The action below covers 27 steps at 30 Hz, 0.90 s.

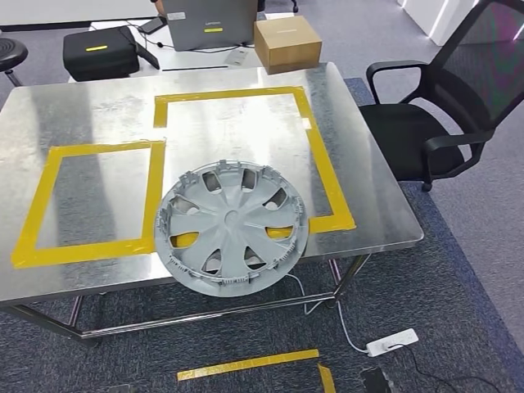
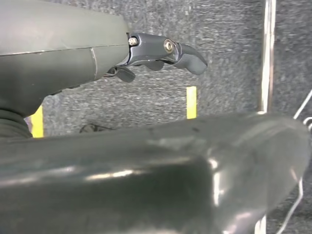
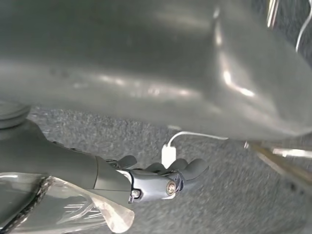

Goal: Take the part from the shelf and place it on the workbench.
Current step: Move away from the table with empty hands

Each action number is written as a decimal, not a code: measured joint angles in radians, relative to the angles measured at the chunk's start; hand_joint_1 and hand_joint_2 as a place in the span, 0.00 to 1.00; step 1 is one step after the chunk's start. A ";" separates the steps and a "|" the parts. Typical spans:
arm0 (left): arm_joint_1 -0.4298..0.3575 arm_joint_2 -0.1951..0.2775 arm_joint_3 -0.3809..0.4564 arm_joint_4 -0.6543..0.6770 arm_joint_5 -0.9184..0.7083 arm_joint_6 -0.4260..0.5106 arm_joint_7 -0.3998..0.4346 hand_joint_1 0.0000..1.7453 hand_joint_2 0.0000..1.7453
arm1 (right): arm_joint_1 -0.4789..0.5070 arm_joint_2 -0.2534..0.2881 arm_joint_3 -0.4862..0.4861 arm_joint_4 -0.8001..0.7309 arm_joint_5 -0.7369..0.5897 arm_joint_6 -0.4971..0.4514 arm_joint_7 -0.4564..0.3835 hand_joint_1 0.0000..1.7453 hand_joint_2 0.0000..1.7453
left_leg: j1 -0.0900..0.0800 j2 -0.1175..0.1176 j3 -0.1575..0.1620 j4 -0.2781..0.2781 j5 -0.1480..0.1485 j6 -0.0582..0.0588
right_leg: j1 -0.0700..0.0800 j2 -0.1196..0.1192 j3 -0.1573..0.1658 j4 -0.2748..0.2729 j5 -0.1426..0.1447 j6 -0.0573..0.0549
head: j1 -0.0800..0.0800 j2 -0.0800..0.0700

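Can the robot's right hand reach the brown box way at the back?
Probably not from here. The right hand is down near the carpet, and the brown box sits past the metal table's far edge, with the whole tabletop between.

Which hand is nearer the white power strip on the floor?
Right. The right hand looks close to the power strip; the left hand hangs over the yellow floor tape, farther left.

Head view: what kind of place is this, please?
Probably an office used as a robot test area: a metal workbench marked with yellow tape, an office chair, grey carpet, and a laptop behind.
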 joint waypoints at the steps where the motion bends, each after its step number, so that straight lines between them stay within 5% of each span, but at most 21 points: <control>1: -0.003 0.000 0.017 0.006 -0.016 0.001 0.001 0.00 0.00 | -0.016 0.000 -0.021 0.025 0.021 0.007 -0.019 0.00 0.00 | 0.000 0.000 0.000 0.000 0.000 0.000 | 0.000 0.000 0.000 0.000 0.000 0.000 | 0.000 0.000; 12: -0.017 -0.002 0.134 0.035 -0.100 0.000 0.017 0.00 0.00 | -0.096 0.003 -0.154 0.156 0.084 0.034 -0.084 0.00 0.00 | 0.000 0.000 0.000 0.000 0.000 0.000 | 0.000 0.000 0.000 0.000 -0.001 -0.001 | 0.000 0.000; 27: -0.049 -0.004 0.273 0.051 -0.189 0.023 0.061 0.00 0.00 | -0.111 0.004 -0.193 0.224 0.117 0.042 -0.089 0.00 0.00 | -0.011 0.000 0.000 0.003 -0.004 0.007 | -0.009 0.000 0.000 -0.002 0.001 0.007 | 0.000 0.000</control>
